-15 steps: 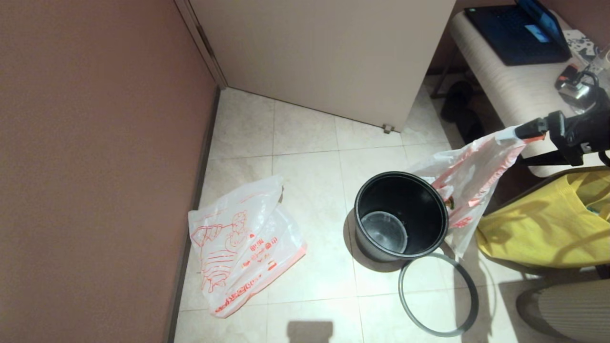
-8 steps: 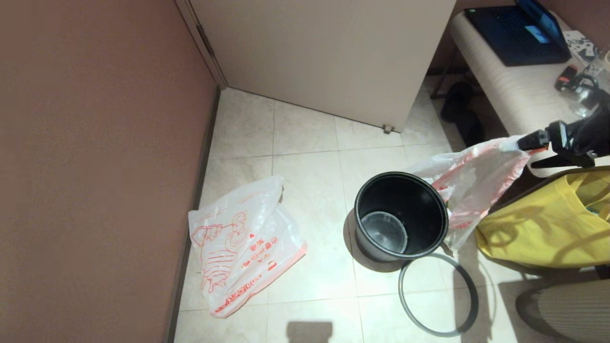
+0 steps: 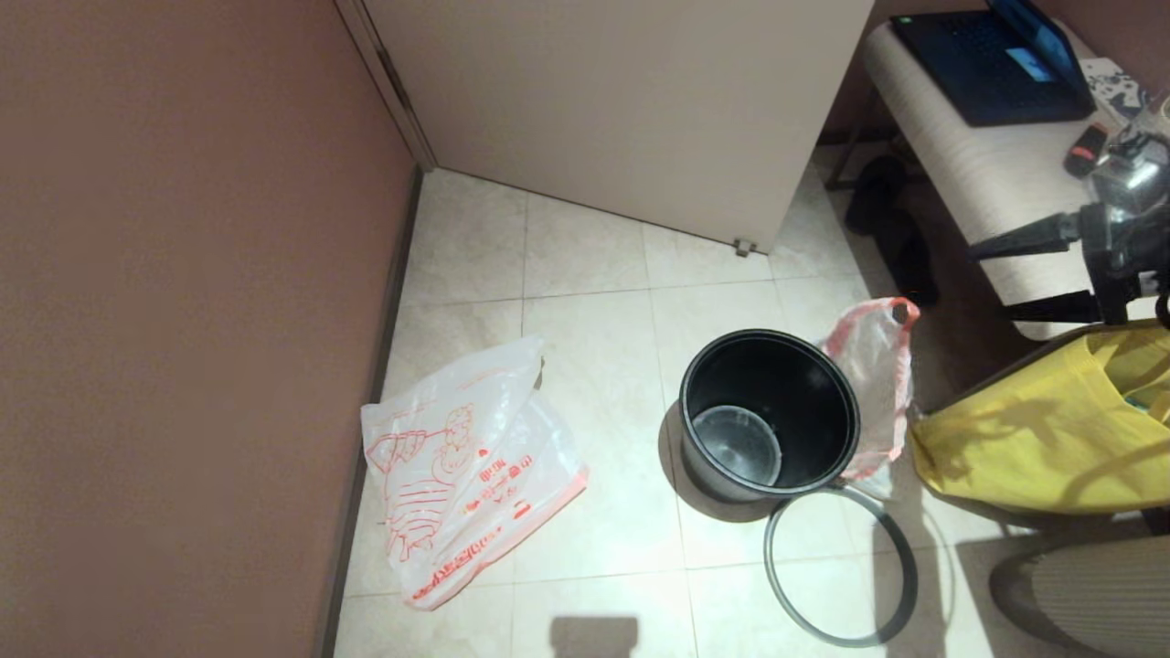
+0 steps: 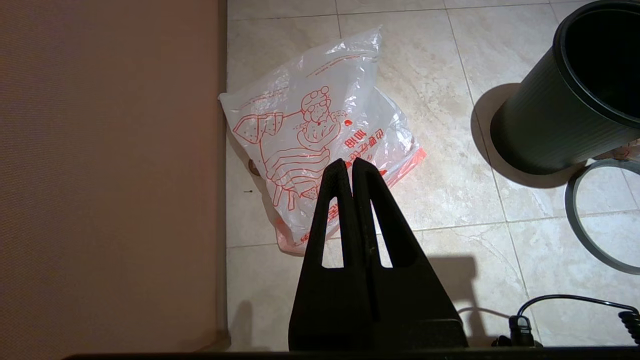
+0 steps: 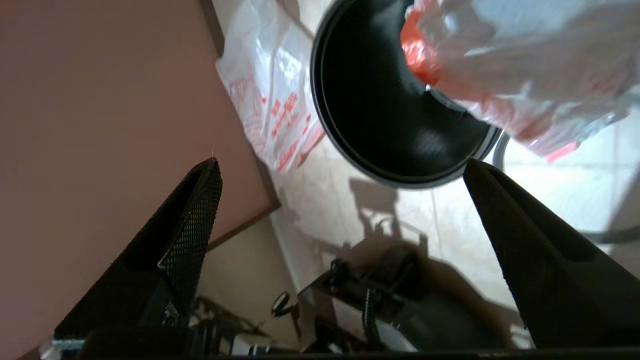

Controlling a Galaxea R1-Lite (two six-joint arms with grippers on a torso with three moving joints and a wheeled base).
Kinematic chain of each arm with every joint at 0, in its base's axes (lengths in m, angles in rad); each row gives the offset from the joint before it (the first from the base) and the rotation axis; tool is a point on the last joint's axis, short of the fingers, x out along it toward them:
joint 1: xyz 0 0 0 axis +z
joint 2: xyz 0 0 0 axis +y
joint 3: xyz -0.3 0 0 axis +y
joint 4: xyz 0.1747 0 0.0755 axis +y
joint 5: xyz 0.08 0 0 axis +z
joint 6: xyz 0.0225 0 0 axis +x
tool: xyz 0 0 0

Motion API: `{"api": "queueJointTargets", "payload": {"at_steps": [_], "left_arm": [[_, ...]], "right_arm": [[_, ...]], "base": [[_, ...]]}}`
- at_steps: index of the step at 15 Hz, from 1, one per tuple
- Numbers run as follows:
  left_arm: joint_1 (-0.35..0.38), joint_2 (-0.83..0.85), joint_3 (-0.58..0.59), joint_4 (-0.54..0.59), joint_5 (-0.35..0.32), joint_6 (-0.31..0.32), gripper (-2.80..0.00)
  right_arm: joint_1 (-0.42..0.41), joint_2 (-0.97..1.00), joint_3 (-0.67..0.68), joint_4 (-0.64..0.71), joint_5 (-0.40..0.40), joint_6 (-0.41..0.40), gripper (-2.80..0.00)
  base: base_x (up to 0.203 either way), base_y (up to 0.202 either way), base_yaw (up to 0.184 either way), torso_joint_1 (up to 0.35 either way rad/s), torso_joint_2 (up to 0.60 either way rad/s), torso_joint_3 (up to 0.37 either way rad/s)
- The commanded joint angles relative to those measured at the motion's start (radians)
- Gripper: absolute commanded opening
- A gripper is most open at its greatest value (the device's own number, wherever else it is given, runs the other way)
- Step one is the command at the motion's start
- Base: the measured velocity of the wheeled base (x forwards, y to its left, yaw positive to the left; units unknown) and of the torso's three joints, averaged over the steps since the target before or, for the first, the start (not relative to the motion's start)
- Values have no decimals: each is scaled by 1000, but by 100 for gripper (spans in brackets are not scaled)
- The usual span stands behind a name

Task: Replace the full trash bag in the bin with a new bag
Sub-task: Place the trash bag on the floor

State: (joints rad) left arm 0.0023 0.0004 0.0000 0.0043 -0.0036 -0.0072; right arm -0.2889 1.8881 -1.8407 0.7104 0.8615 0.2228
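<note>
Head view: right gripper (image 3: 1024, 276) w/ black fingers spread wide, holding nothing, up near the striped bench; thin translucent white full trash bag w/ pink-red rim band (image 3: 876, 384) sits well below it on the floor, touching the right side of the small round black plastic bin (image 3: 768, 416). Old bag is out of the bin. Thin white new bag w/ big red cartoon drawing (image 3: 466, 475) lies well apart, left of the bin, just below the left gripper (image 4: 352, 167), pinched together & empty. Next prob: right gripper back to the full trash bag, then line bin, refit the loose grey hoop (image 3: 841, 567).

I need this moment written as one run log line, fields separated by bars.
stage: full trash bag out, on floor beside bin | right pincer open, empty | left pincer shut, parked | new bag untouched
</note>
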Motion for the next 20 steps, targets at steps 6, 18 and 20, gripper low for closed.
{"api": "queueJointTargets", "payload": {"at_steps": [6,18,20], "left_arm": [[1,1,0,0,-1,0,-280],[1,1,0,0,-1,0,-280],[-1,0,0,0,0,0,-280]], "right_arm": [[37,-5,39,5,-77,-19,0],[100,29,152,-91,-416,-79,-280],[112,138,114,-149,-464,-82,-280]], "base": [[0,0,0,0,0,0],[0,0,0,0,0,0],[0,0,0,0,0,0]]}}
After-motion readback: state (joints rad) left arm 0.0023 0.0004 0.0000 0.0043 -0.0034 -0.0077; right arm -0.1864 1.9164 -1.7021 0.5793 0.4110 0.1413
